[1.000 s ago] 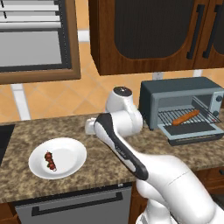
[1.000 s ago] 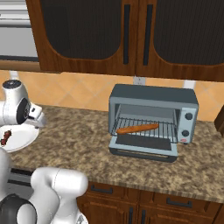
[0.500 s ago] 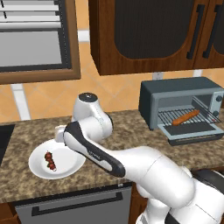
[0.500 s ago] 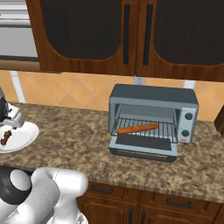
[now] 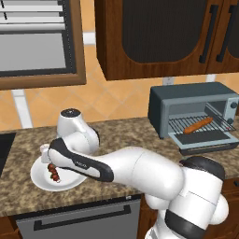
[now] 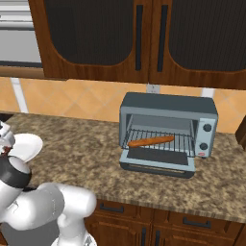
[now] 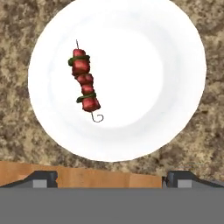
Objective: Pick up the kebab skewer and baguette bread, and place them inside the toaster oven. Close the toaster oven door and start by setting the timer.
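The kebab skewer (image 7: 84, 81), red-brown meat chunks on a thin stick, lies on a white plate (image 7: 166, 65) on the left part of the counter. My gripper (image 7: 111, 179) hangs over the plate, open wide and holding nothing, its fingertips (image 7: 41, 178) near the plate's rim. From the left base view the skewer (image 5: 54, 173) lies on the plate (image 5: 39, 179) under my bent arm. The baguette bread (image 5: 198, 125) (image 6: 151, 141) rests on the wire rack inside the grey-blue toaster oven (image 5: 196, 105) (image 6: 168, 108). The toaster oven door (image 5: 207, 140) (image 6: 158, 161) is dropped open.
Speckled stone counter (image 6: 81, 149) stretches between the plate (image 6: 26, 146) and the oven. Two knobs (image 6: 206, 128) sit on the oven's right front. Dark wood cabinets (image 6: 134, 38) hang overhead. A dark cooktop edge (image 5: 3, 144) lies left of the plate.
My arm has swung left from the middle of the counter to above the plate. The gripper stayed open. Skewer and baguette have not moved.
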